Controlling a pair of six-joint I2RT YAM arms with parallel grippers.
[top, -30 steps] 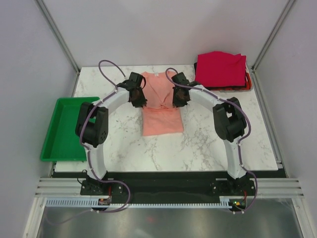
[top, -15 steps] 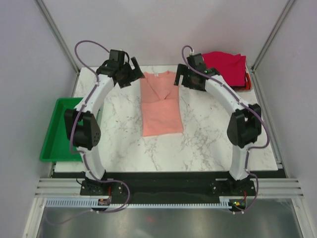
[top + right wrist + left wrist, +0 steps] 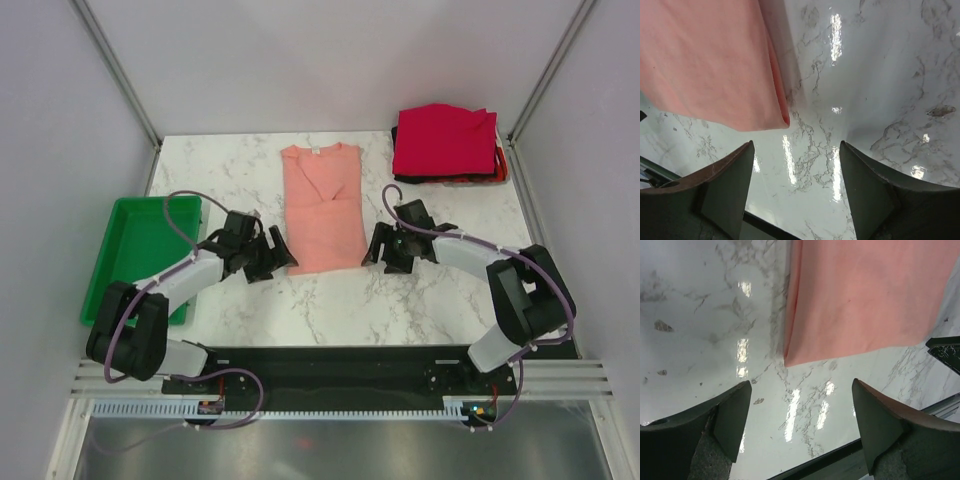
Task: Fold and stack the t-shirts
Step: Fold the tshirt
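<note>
The salmon-pink t-shirt (image 3: 322, 205) lies flat mid-table, sleeves folded in, forming a long strip with the collar at the far end. Its near hem shows in the left wrist view (image 3: 865, 295) and in the right wrist view (image 3: 705, 65). My left gripper (image 3: 278, 260) is open and empty beside the shirt's near left corner. My right gripper (image 3: 378, 250) is open and empty beside the near right corner. A stack of folded shirts, crimson red (image 3: 443, 140) on top with orange-red and black edges beneath, sits at the far right corner.
A green plastic tray (image 3: 140, 255) sits at the table's left edge, next to the left arm. The marble table (image 3: 420, 300) has a black front edge near both grippers, seen in the left wrist view (image 3: 810, 465).
Both arms have pulled back from the shirt's collar end to its near hem. The shirt's sleeves now lie folded inward.
</note>
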